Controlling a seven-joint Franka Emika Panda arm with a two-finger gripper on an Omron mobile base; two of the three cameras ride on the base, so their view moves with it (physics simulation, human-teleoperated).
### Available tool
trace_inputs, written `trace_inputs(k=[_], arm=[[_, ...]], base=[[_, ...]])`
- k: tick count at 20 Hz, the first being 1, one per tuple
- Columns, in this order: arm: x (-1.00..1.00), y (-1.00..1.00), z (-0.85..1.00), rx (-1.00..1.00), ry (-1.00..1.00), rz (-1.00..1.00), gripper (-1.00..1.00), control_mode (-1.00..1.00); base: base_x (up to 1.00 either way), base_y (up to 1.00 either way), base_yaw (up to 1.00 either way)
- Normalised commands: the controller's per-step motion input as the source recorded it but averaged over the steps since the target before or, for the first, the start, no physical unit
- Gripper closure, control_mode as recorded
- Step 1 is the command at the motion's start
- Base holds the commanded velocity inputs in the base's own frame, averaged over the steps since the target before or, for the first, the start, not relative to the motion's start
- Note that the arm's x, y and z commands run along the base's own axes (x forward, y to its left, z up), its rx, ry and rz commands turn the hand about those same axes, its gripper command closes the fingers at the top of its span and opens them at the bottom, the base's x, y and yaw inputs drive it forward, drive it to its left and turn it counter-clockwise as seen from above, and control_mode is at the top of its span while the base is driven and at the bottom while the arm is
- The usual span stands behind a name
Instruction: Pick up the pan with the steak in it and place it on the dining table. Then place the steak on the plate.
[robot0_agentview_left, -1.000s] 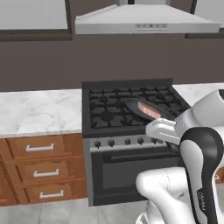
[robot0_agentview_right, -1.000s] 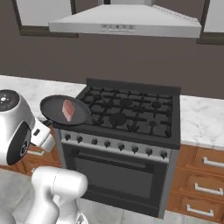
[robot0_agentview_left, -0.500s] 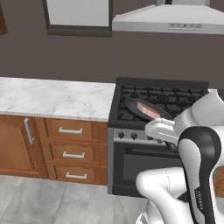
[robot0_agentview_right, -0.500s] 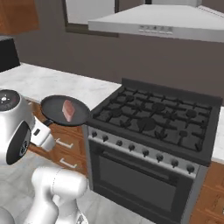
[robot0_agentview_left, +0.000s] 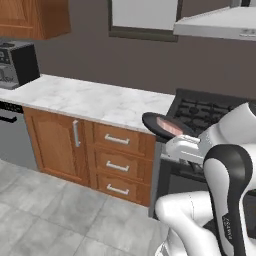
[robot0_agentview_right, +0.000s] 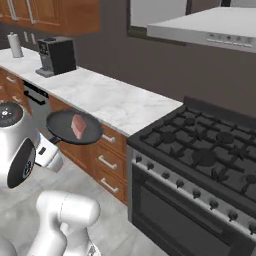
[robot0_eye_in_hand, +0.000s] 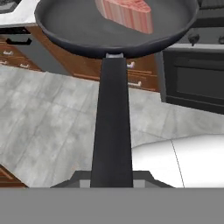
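Observation:
A dark round pan (robot0_agentview_left: 161, 125) hangs in the air in front of the counter's drawers, level, with the pinkish-red steak (robot0_agentview_left: 170, 126) lying in it. My gripper (robot0_eye_in_hand: 112, 178) is shut on the end of the pan's long black handle (robot0_eye_in_hand: 112, 122). From the right base view the pan (robot0_agentview_right: 75, 128) floats left of the stove with the steak (robot0_agentview_right: 78, 125) near its middle, and the gripper (robot0_agentview_right: 48, 151) sits just below and behind it. In the hand view the steak (robot0_eye_in_hand: 127, 12) rests slightly right of the pan's middle. The dining table and the plate are out of view.
A black gas stove (robot0_agentview_right: 200, 155) stands at the right under a range hood (robot0_agentview_right: 210, 27). A marble counter (robot0_agentview_left: 90, 100) over wooden drawers (robot0_agentview_left: 117, 160) runs left, carrying a black coffee machine (robot0_agentview_right: 57, 55). Grey tiled floor (robot0_agentview_left: 45, 210) lies below.
The whole picture has slid right in both base views, so the camera has moved with the base. The stove has drifted rightward and more counter shows at the left. The pan stays held as before.

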Motion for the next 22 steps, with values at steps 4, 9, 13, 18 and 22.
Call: trace_inputs(k=[4,9,13,18,22], arm=[[0.0,0.0,0.0,0.0,0.0,0.0,1.0,1.0],[0.0,0.0,0.0,0.0,0.0,0.0,1.0,1.0],[0.0,0.0,0.0,0.0,0.0,0.0,1.0,1.0],[0.0,0.0,0.0,0.0,0.0,0.0,1.0,1.0],[0.0,0.0,0.0,0.0,0.0,0.0,1.0,1.0]], base=[[-0.17,0.0,0.47],[-0.14,0.0,0.48],[-0.09,0.0,0.5],[-0.03,0.0,0.5],[-0.06,0.0,0.5]])
